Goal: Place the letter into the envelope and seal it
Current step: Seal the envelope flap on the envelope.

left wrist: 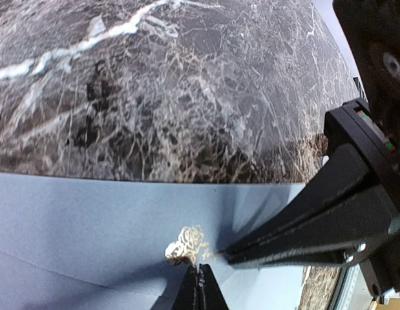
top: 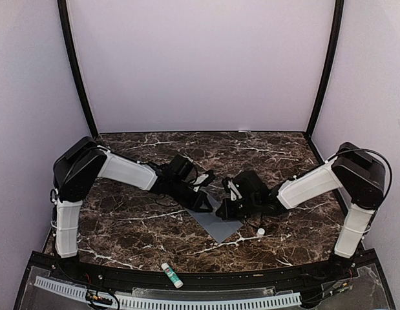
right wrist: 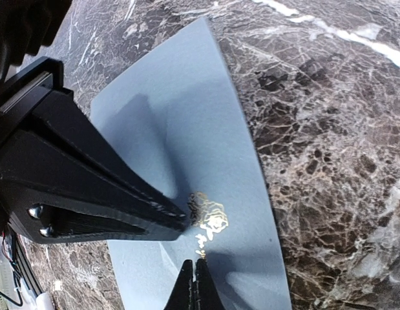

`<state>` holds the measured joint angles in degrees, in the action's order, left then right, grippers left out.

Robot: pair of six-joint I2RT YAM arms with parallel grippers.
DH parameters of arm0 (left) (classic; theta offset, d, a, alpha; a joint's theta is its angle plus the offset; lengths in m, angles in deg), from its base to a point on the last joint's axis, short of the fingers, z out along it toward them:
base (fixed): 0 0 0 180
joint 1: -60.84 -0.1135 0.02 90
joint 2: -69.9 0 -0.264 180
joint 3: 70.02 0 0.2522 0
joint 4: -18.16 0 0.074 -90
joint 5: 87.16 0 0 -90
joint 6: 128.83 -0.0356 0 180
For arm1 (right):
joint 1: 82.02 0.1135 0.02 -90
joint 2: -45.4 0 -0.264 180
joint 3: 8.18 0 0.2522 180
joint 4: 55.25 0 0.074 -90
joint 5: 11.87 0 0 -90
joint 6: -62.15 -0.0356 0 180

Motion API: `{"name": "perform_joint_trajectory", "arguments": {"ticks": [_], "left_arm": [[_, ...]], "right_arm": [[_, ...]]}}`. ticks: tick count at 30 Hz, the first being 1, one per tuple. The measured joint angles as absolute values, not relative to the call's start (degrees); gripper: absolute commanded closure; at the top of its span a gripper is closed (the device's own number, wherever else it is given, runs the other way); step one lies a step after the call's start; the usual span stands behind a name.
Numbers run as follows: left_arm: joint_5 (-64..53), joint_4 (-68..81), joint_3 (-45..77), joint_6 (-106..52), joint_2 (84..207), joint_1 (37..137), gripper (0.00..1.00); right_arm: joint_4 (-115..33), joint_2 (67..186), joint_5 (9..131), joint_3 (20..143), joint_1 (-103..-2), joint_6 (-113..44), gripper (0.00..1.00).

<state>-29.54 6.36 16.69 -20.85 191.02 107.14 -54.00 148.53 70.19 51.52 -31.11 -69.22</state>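
Slate-grey paper: the envelope (top: 219, 226) lies flat on the worktop (top: 141, 226), just below the centre of the top view, one corner pointing to the lower edge of the frame.
Surface: matte and smooth, with crisp straight edges. A faint diagonal fold line shows at lower left in the left wrist view.
Gold foil: a rose-shaped seal (right wrist: 209, 216) sits on the grey face, shiny against the dull paper.
Letter: no cream sheet shows in any view. Probably it is inside the envelope, but that cannot be confirmed.
Left end effector (left wrist: 200, 287): fingers pinched together, gripping nothing, tips down at the envelope just beside the seal.
Right end effector (right wrist: 193, 284): likewise pinched together and empty, tips at the seal from the opposite side.
Handling: the envelope is judged light, thin and flexible, and likely to slide on the polished stone. Pressing straight down on the seal suits it better than pinching; for lifting, an edge or corner is the place to take hold.
Worktop: dark brown marble pattern with white veins, glossy and hard.
Other items: a glue stick (top: 172, 274) at lower centre and a small white cap (top: 260, 231) right of the envelope.
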Motion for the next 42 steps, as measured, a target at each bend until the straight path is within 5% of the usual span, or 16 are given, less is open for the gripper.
{"name": "perform_joint_trajectory", "arguments": {"ticks": [42], "left_arm": [[-28.84, 4.39, 14.83, -22.77, 189.2, 108.95, 1.0]], "right_arm": [[-53.48, 147.11, 70.43, 50.1, -30.76, -70.46, 1.0]]}}
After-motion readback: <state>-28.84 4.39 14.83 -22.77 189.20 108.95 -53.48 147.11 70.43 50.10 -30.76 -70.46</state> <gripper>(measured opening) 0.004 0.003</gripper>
